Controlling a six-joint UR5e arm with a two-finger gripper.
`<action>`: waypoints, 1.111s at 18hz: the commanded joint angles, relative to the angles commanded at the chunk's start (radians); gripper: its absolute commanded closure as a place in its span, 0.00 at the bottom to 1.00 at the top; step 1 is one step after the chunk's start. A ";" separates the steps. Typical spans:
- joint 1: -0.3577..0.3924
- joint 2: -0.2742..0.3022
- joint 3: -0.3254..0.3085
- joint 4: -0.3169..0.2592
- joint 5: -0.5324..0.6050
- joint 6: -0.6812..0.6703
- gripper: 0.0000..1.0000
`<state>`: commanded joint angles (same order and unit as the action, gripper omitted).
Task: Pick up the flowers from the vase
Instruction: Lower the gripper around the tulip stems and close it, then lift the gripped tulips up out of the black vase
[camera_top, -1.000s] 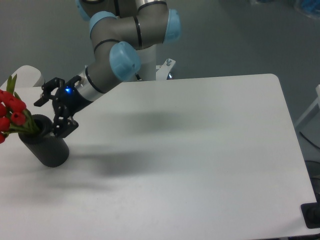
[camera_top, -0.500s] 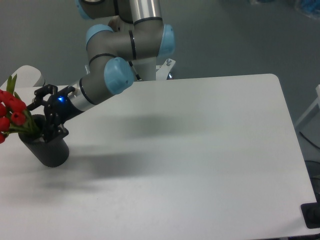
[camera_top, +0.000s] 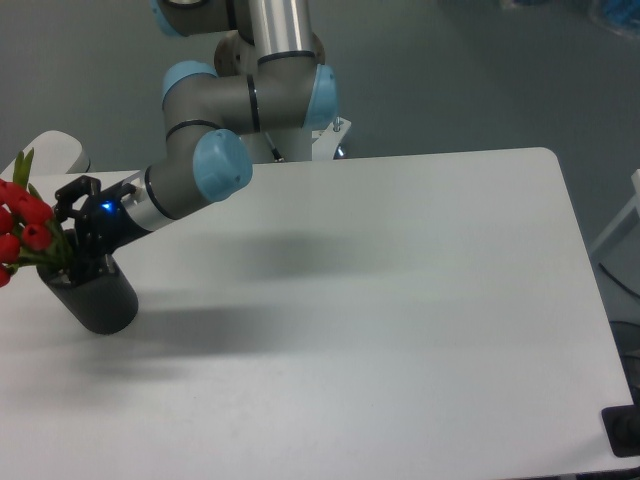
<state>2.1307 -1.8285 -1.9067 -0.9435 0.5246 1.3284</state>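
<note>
soft, even overhead light (slightly grainy), diffuse arm shadow on the table (camera_top: 420, 300)

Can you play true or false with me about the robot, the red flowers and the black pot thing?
1. The bunch of red tulip buds with green leaves sits in the matte black cylinder vase. True.
2. The vase stands in the middle of the white table. False: it stands near the table's left edge.
3. The black two-finger gripper is right at the top of the vase, beside the flower stems. True.
4. The gripper has lifted the flowers high above the vase. False: the flowers are in the vase.
5. The arm has light blue joint caps. True.
6. The vase lies flat on its side. False: it stands, leaning a little.
</note>
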 joint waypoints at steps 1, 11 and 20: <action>-0.003 -0.003 0.002 0.012 0.000 0.002 0.70; 0.017 0.012 0.006 0.023 -0.002 -0.037 0.92; 0.083 0.060 0.031 0.023 -0.155 -0.158 0.90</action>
<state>2.2135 -1.7687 -1.8762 -0.9204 0.3697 1.1705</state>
